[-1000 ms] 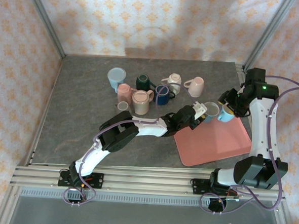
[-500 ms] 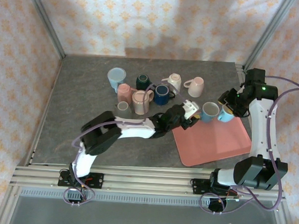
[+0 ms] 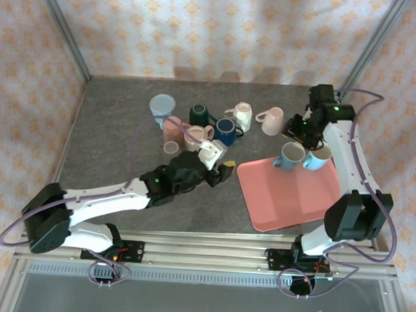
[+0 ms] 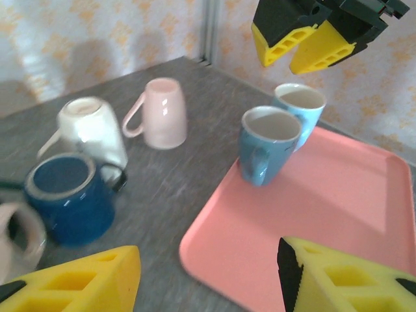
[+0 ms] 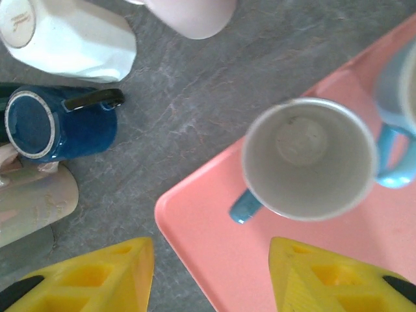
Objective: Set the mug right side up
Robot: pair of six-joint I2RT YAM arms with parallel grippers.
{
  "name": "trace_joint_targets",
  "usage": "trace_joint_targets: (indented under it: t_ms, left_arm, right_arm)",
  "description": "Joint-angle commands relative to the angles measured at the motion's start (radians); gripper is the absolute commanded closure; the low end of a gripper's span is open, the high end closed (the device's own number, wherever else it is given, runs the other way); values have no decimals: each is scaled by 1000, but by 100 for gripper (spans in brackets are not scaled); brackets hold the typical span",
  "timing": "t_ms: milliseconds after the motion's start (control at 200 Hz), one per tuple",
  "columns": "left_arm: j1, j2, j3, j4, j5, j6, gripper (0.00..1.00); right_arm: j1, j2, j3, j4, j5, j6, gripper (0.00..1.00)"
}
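A blue mug point(image 3: 289, 155) stands upright, mouth up, on the pink tray point(image 3: 297, 200), touching a light blue mug point(image 3: 318, 158) that is also upright. From above, the blue mug point(image 5: 309, 159) shows its empty inside, and it is apart from both grippers. My right gripper point(image 3: 304, 137) hangs open just behind it, its yellow fingers point(image 4: 305, 42) above the two mugs. My left gripper point(image 3: 218, 162) is open and empty over the table, left of the tray point(image 4: 325, 214). The blue mug point(image 4: 270, 143) stands beyond its jaws.
A cluster of mugs sits on the grey table behind the left gripper. It includes a pink mug point(image 4: 162, 114) standing upside down, a white mug point(image 4: 91, 130) and a navy mug point(image 4: 68, 198) with their bases showing, a beige mug point(image 3: 195, 137) and a pale blue one point(image 3: 161, 109).
The left gripper opened off the blue mug and drew back left, away from the tray. The right gripper moved back and left. The blue mug stays upright on the tray.
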Motion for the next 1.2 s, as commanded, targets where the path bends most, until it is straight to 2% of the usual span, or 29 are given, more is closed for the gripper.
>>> trace_joint_targets:
  t_ms: [0,145,295,405,515,621,771,906,1031,1196]
  left_arm:
    - [62,-112,-33,-218,-93,-141,41]
    - [181,-277,-72,-417,-80,-248,40]
    - [285,-381,-47,-644,-60,-298,39]
    - [376,-396,-10,-779,-10,-342,39]
    - [470,-371,8,-855,51,-376,40]
    - [529,-340,14,-867,119,-373,42]
    - [541,-325,14,-834,147,-367,42]
    - [541,-303,17,-790,209,-350,41]
    - [541,-287,4,-728,270,-346,41]
    - [541,-272,-9,-681,289,-340,41]
  right_arm:
    - [85,29,52,41,62,39,49]
    - [206,63,50,88,70,96,50]
    - [344,86,38,140,64,19,52]
    - [422,104,23,189,3,-75,52]
    - [467,145,50,187,-19,-86,52]
    - [477,174,72,181,23,-113,53]
    - [462,194,67,211,113,-397,54]
    - [417,193,38,269,74,-699,53]
    - [360,196,7,294,-18,-963,50]
    - [300,274,46,237,-100,-1234,46]
